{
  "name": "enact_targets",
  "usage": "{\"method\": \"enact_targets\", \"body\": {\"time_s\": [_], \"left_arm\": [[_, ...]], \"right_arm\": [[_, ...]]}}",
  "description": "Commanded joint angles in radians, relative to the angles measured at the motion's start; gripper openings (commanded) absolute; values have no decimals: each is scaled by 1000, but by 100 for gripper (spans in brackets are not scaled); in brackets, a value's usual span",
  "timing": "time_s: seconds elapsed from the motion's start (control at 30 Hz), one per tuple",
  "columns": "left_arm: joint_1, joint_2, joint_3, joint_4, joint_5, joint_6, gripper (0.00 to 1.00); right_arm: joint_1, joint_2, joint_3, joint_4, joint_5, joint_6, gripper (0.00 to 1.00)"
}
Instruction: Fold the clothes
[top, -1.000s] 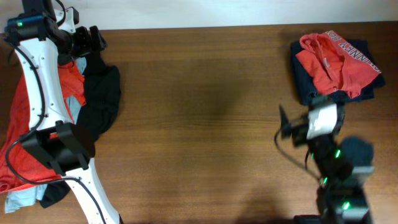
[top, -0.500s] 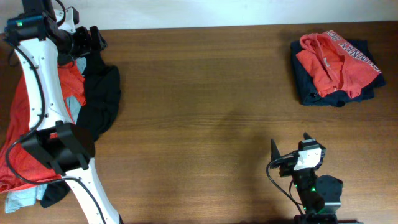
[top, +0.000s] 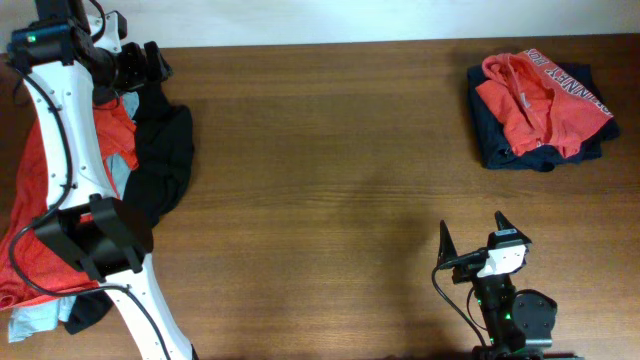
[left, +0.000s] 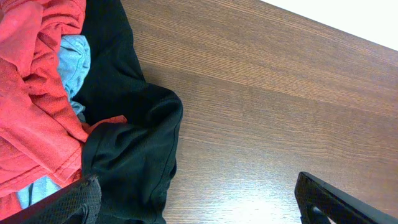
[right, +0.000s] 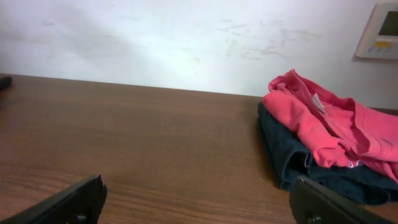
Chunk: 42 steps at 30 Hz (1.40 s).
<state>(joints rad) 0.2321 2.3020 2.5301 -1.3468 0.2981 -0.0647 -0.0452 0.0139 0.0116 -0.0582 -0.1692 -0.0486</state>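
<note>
An unfolded heap of clothes lies at the table's left edge: an orange-red shirt (top: 30, 200), a black garment (top: 165, 160) and a pale grey-blue piece (top: 124, 172). My left gripper (top: 158, 67) hovers open above the heap's top end. In the left wrist view its fingers (left: 68, 204) straddle the black garment (left: 124, 143), beside the orange-red cloth (left: 31, 112). A folded stack sits at the far right, an orange-red shirt (top: 540, 100) on a navy piece (top: 492, 140). My right gripper (top: 472, 232) stands open and empty near the front edge, facing that stack (right: 323, 124).
The left arm (top: 60, 150) stretches from its base at the front left over the heap. A white wall with a control panel (right: 379, 30) stands behind the table's far edge. Bare wood (top: 330, 170) lies between the heap and the stack.
My right arm has pulled back from beside the folded stack to the table's front edge, still open and empty. The left arm and the clothes have not moved.
</note>
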Motion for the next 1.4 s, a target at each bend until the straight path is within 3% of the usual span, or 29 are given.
{"method": "enact_targets", "body": {"time_s": [0.0, 0.77, 0.93, 1.17, 1.37], "left_arm": [[-3, 5, -7, 0, 0, 12, 99], [3, 5, -7, 0, -1, 12, 99], [-5, -8, -7, 13, -58, 12, 99], [-64, -180, -74, 184, -59, 73, 99], [-150, -440, -419, 541, -60, 229, 99]], "right_arm": [[-7, -10, -6, -5, 13, 13, 98], [-7, -10, -6, -5, 13, 13, 98], [-7, -10, -6, -5, 13, 13, 98], [-7, -10, -6, -5, 13, 13, 98], [-7, -10, -6, -5, 13, 13, 98]]}}
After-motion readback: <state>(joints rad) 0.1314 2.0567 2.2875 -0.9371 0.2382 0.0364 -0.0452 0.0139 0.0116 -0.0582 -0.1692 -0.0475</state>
